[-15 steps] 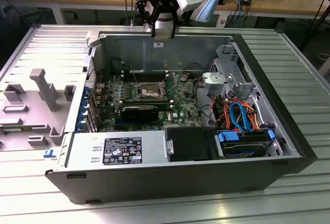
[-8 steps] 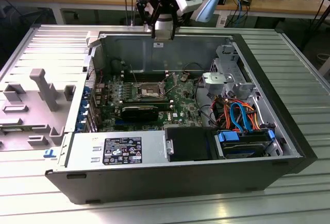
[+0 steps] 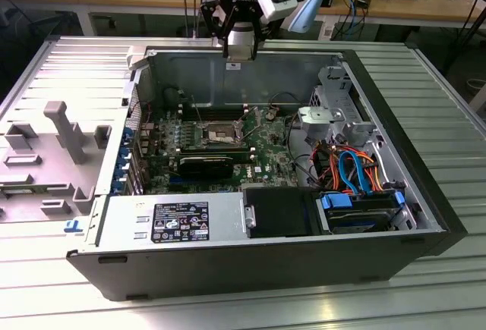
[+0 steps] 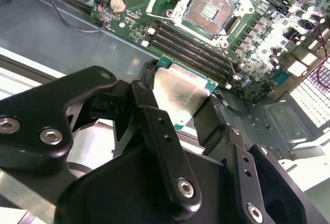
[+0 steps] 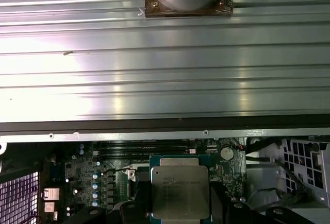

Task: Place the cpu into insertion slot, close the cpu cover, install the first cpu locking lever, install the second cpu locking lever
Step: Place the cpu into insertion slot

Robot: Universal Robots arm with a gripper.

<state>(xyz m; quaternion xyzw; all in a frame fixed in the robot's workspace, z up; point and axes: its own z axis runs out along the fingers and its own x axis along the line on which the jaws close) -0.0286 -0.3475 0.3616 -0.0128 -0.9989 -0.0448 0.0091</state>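
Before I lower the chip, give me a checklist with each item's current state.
1. Grip on the cpu by the gripper: ok, clamped between the fingers.
2. The insertion slot uncovered, pin grid exposed: ok.
3. The cpu centred over the insertion slot: not ok; in the second wrist view the slot lies beyond the memory slots.
4. Orientation of the cpu matching the slot: cannot tell.
5. The cpu level in the grip: cannot tell.

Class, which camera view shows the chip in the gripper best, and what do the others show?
The first wrist view: the chip faces the camera squarely, metal top plain. The second wrist view shows it tilted, clamped by the gripper. In the exterior view it is too small to judge.
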